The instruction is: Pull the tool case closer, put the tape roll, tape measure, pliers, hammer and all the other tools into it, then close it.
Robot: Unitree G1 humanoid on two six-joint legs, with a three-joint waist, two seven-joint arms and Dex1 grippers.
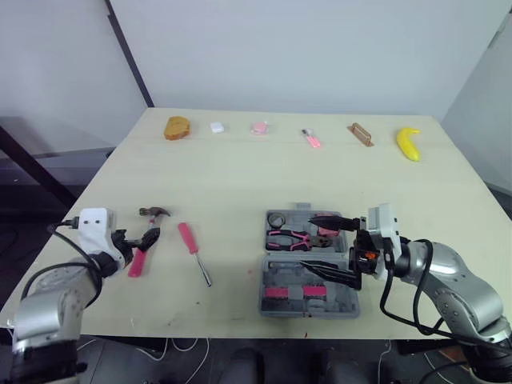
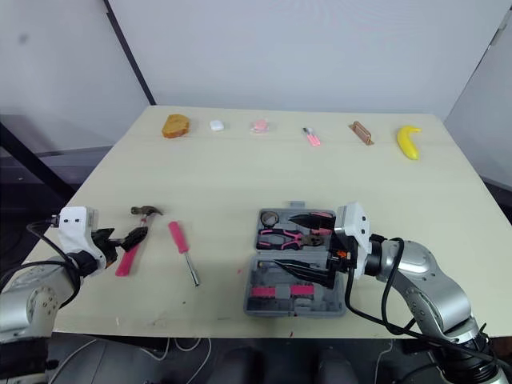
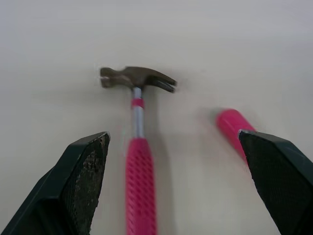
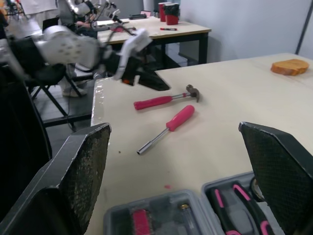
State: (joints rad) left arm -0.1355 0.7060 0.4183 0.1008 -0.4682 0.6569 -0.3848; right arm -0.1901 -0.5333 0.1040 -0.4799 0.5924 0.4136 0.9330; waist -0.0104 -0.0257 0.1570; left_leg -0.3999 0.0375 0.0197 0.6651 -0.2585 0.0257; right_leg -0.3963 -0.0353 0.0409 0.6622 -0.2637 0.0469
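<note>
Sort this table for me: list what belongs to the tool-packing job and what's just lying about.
Job: tool case, pliers already inside it, hammer, pink-handled screwdriver.

Lying about, along the far edge: orange bread-like piece, small white item, round pink item, slim pink item, brown block, banana.

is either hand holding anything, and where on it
Nothing is held. The left hand is open astride the grip of the pink-handled hammer; the right hand hangs open over the grey plastic tool case.
</note>
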